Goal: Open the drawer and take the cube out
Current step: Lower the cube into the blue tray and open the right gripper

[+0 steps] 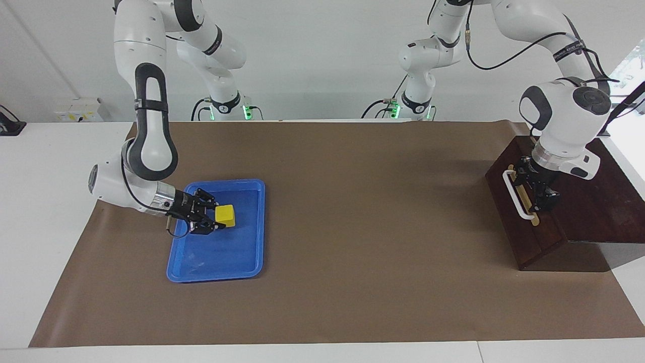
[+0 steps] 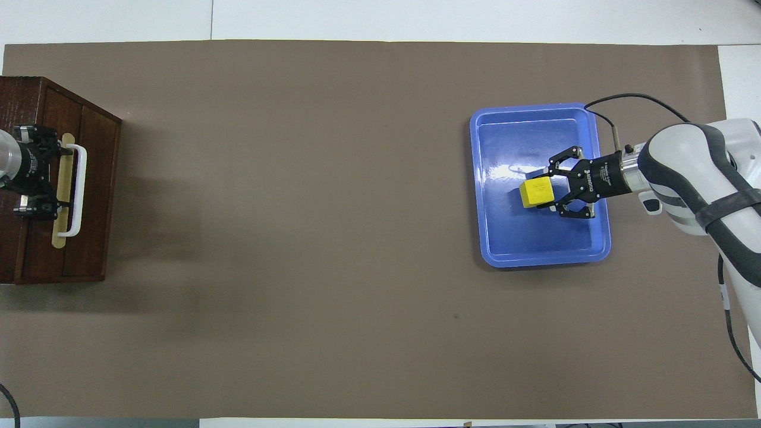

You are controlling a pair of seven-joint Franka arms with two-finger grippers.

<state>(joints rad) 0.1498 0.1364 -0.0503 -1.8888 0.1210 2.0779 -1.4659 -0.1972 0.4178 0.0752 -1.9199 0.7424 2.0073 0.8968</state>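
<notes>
I see the brown mat (image 1: pixel 352 227) running bare through its whole middle — wide open room between the two arms' ends of the table. At the right arm's end sits the blue tray (image 1: pixel 252 262), its raised rim well inside the mat's edges. The cube (image 1: pixel 225 215) is in that tray, toward the wall on the right arm's side, and the right gripper (image 1: pixel 214 217) reaches in low and tilted over that rim, its fingers (image 2: pixel 562 159) partly closed on either side of the cube; I read it as clamped rather than released. The right forearm angles down from a bent elbow just outside the tray. At the left arm's end the dark wooden box (image 1: pixel 594 201) stands at the mat's edge, and the drawer (image 1: pixel 524 212) looks flush with it — closed. The left gripper (image 1: pixel 541 194) comes over the box's top, wrist folded down, sitting at the white handle (image 1: pixel 516 194); its fingers are open, not gripping.
</notes>
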